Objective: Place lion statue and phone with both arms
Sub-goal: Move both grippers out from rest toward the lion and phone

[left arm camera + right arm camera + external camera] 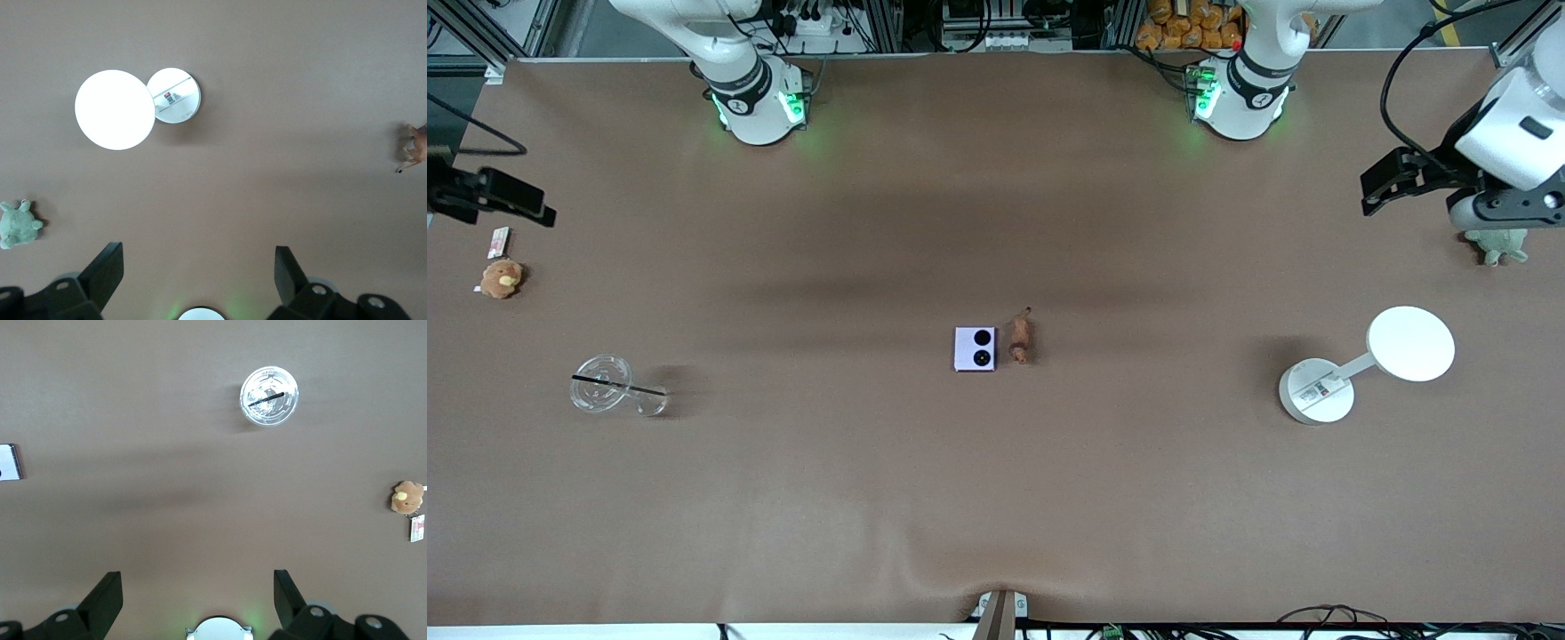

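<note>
The lilac phone, with two black circles on its face, lies flat in the middle of the table. The small orange-brown lion statue lies right beside it, toward the left arm's end. Its edge also shows in the left wrist view, lion statue, and a sliver of the phone in the right wrist view. My left gripper hangs open and empty high over the left arm's end of the table. High over the right arm's end, my right gripper is also open and empty.
A white round-headed lamp on a round base and a green plush stand toward the left arm's end. A clear cup with a black straw, a brown plush and a small card lie toward the right arm's end.
</note>
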`<state>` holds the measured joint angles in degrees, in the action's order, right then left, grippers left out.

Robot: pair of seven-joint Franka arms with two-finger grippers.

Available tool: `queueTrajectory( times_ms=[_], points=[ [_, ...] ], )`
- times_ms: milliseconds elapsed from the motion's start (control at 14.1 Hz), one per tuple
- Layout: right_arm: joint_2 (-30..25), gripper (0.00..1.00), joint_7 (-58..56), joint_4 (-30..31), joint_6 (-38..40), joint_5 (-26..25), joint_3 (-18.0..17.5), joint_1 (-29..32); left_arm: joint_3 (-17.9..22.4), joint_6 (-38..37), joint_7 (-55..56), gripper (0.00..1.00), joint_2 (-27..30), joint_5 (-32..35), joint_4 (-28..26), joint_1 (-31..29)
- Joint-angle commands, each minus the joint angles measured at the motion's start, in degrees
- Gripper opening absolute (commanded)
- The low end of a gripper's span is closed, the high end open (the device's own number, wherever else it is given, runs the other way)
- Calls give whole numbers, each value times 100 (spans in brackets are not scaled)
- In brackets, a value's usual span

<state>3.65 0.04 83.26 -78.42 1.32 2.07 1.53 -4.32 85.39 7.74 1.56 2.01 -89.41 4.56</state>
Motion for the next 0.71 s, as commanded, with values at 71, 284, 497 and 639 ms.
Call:
queueTrajectory(
  times_ms=[71, 284, 497, 639],
  points=[
    [65, 100, 5, -73, -7, 35, 21, -92, -121, 82, -18, 100, -278, -130, 81, 97],
    [83, 100, 4, -64, -16, 62, 12, -65, -262, 302, 17, 100, -594, -122, 55, 106],
    [136, 100, 22, -64, -7, 62, 21, -232, -262, 504, 17, 100, -980, -122, 37, 88],
    [214, 100, 22, -55, 2, 70, 12, -224, -271, 662, 17, 100, -1209, -113, 37, 115]
  ],
)
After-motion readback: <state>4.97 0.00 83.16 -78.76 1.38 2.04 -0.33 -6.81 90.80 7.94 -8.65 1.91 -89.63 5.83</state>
